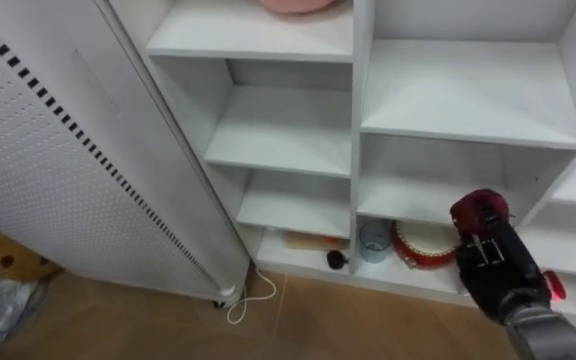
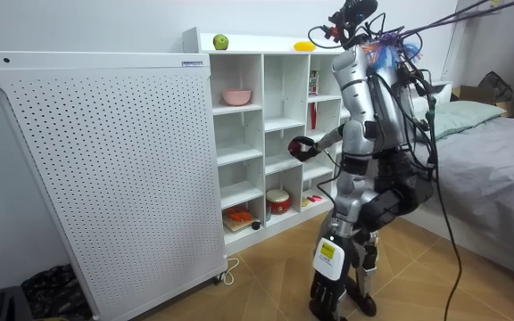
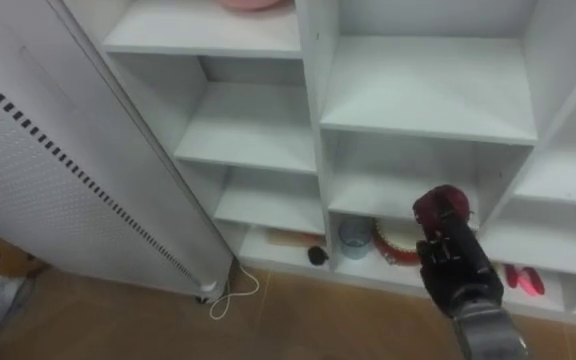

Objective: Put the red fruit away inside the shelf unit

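Placement is in hand: lower right, the right hand (image 1: pixel 495 262) curls round a dark red fruit (image 1: pixel 478 209). Next, probably, release onto a closet shelf (image 1: pixel 468 95).

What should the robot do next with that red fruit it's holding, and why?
Probably lift the right robot hand forward, carrying the red fruit onto the bare shelf above it. The hand is curled round the fruit in front of the closet, not yet on any shelf, and the bottom compartment behind it already holds a cup and a red container.
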